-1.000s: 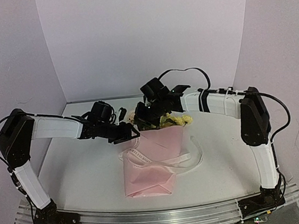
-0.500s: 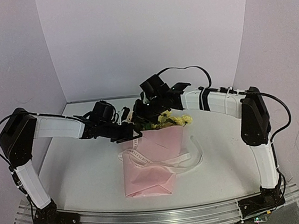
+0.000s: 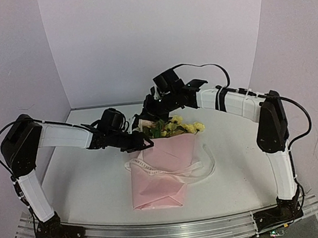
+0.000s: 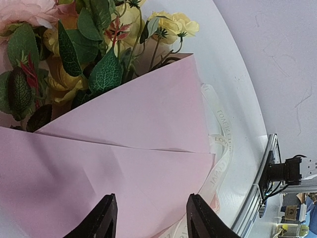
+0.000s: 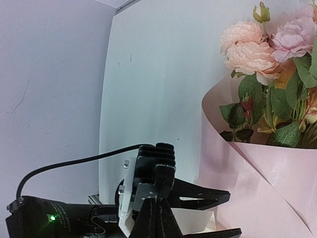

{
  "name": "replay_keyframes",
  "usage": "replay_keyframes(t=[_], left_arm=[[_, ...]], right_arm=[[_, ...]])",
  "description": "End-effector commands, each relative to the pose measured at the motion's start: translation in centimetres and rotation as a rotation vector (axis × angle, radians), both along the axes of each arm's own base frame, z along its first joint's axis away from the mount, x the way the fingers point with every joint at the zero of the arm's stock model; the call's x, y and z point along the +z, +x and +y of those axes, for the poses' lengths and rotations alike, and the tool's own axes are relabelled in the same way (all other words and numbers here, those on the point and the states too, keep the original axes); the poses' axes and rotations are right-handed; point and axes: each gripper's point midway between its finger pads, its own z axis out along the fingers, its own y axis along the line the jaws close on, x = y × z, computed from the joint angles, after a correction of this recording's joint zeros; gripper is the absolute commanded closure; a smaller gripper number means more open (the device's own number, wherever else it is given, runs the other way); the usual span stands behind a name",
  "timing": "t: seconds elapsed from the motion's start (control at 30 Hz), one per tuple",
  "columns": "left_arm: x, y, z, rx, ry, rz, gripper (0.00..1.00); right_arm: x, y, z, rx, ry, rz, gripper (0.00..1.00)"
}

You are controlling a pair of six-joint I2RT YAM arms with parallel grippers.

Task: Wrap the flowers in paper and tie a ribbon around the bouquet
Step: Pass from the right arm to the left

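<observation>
Over the last second the right arm has lifted, its wrist now higher and farther back. Meanwhile the left gripper [image 3: 140, 142] has edged right, up to the left rim of the paper [image 3: 164, 155], and its fingers have drawn somewhat closer together.

The bouquet [image 3: 162, 175] lies in the middle of the tabletop [image 3: 85, 178], with its folded tail toward the near edge. The flowers [image 3: 178, 127], pink and yellow blooms among green leaves, stick out at the far end. The ribbon [image 3: 203, 168] lies loose across the paper's middle, with a loop trailing out to the right.

In the left wrist view the left gripper's fingers stand apart, with the pink sheet showing just beyond them. The right gripper [image 3: 146, 118] sits at the far left of the blooms and is closed; whether it pinches anything cannot be told.
</observation>
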Motion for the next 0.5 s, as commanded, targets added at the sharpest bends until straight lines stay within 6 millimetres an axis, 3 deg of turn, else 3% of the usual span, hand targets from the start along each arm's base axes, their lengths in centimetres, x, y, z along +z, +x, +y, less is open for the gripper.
replay_keyframes(t=[0.0, 0.47], left_arm=[[0.4, 0.4, -0.5, 0.006, -0.025, -0.026, 0.53], [-0.1, -0.6, -0.6, 0.01, -0.003, -0.017, 0.58]], right_arm=[[7.2, 0.1, -0.7, 0.011, 0.092, -0.107, 1.0], [9.4, 1.6, -2.0, -0.017, 0.094, -0.155, 1.0]])
